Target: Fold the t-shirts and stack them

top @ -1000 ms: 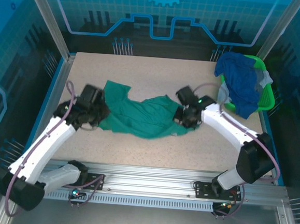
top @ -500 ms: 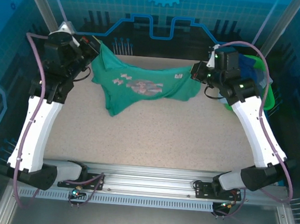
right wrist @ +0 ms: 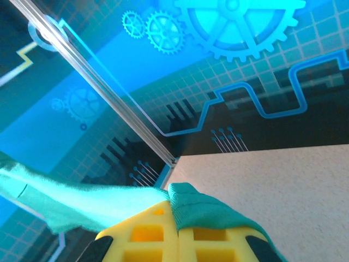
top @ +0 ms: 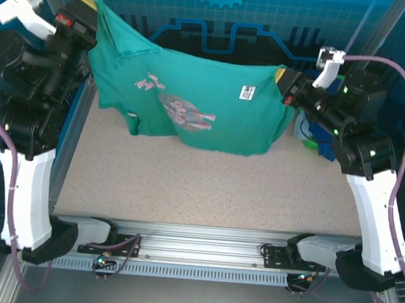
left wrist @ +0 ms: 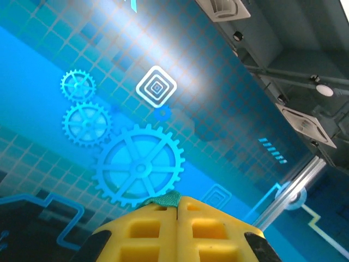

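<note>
Down at the near edge sit both arm bases, and ahead of them the speckled surface lies bare under the action. Up above it hangs the teal-green t-shirt, lifted off the surface and stretched wide between the two arms, its lower edge sagging in the middle. The pink-grey chest print faces the top camera, with a small white tag off to its right.

On the right, the right end effector is clamped tight on one edge of the shirt. The right wrist view shows teal cloth bunched over the closed yellow pads. Higher and further back on the left, the left end effector is pinched fully closed on the other edge, with a scrap of teal poking out between its pads in the left wrist view. Behind it all is the blue gear-patterned back wall.
</note>
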`<state>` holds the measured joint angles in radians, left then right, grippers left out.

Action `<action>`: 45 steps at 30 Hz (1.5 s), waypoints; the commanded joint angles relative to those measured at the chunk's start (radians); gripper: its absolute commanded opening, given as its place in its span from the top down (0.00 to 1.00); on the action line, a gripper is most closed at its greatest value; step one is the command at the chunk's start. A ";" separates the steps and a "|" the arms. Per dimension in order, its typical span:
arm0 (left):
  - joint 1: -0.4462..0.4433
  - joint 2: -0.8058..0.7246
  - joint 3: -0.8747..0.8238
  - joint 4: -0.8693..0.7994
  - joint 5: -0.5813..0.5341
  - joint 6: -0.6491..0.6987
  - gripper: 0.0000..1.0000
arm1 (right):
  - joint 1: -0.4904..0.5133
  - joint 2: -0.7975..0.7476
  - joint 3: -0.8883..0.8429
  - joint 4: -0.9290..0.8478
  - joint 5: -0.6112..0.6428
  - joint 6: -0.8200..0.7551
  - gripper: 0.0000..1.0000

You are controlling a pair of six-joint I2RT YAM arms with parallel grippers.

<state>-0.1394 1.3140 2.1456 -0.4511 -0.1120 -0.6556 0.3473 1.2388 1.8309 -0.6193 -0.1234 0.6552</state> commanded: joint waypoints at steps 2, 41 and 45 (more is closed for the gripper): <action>0.085 0.198 0.056 0.031 0.107 -0.064 1.00 | -0.052 0.167 0.073 0.074 -0.070 0.049 1.00; 0.024 -0.544 -1.475 -0.233 0.115 -0.488 0.51 | 0.073 0.329 -0.750 0.038 -0.170 0.154 0.60; 0.021 -0.458 -1.411 -0.231 0.174 -0.477 0.46 | 0.068 0.316 -0.739 -0.041 -0.085 0.124 0.51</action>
<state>-0.1097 0.8257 0.6540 -0.6926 0.0391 -1.1248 0.4225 1.6005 1.0657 -0.6247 -0.2554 0.7856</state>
